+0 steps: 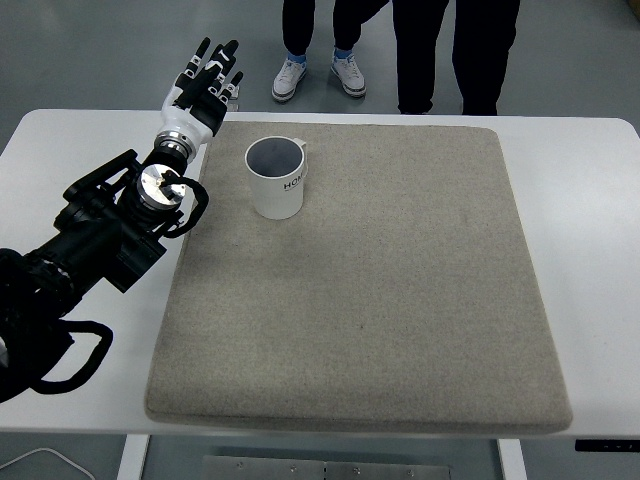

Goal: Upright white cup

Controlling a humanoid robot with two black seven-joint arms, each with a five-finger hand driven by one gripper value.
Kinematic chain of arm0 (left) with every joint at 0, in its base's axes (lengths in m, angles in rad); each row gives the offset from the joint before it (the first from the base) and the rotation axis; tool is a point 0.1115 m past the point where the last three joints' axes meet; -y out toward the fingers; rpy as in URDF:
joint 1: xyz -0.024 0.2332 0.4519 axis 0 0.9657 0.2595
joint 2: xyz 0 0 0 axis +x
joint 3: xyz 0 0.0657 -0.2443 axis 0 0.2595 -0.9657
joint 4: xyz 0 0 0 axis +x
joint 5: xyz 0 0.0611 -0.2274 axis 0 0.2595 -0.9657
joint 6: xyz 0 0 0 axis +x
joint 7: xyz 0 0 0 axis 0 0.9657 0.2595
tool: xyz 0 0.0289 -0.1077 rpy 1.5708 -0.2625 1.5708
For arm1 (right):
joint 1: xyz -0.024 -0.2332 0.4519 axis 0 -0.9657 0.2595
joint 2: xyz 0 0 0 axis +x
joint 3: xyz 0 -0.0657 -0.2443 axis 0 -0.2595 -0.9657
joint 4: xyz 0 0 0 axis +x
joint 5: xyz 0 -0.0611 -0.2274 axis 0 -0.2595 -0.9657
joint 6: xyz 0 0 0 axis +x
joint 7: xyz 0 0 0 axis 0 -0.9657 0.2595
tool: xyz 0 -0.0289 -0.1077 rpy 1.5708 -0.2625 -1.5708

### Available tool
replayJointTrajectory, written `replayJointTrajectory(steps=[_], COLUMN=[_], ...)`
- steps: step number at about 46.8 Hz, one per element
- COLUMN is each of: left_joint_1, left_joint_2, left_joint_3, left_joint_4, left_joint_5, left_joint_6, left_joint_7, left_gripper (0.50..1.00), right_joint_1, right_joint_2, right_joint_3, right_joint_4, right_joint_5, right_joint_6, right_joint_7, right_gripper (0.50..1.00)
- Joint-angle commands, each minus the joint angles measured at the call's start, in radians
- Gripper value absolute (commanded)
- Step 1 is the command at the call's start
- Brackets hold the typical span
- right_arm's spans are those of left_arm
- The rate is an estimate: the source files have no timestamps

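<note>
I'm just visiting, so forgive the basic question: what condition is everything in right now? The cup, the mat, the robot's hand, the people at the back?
White cup: upright on the mat, mouth up, touched by nothing.
Grey mat: flat on the white table.
Left robot hand: open, fingers spread, raised beside the cup, holding nothing.
Right robot hand: not in view.
People: standing beyond the table's far edge, only legs showing.
</note>
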Motion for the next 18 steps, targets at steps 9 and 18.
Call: replayJointTrajectory(steps=[9, 18], left_joint_1=[0.001, 0.002], left_joint_2=[-0.009, -0.009], left_joint_3=[-0.004, -0.008], left_joint_4=[0.007, 0.008], left_joint_5=[-0.003, -0.012], left_joint_6=[0.0, 0.0], left_joint_7=[0.0, 0.0], left_gripper=[0.996, 0.996], right_joint_1=[0.0, 0.0], right_joint_2=[0.0, 0.0], right_joint_3=[0.002, 0.004], right_joint_4=[0.0, 0.0], right_joint_5=[0.002, 0.001], right_joint_6=[-0.003, -0.003], right_joint_7=[-0.001, -0.001], right_gripper=[0.93, 0.93])
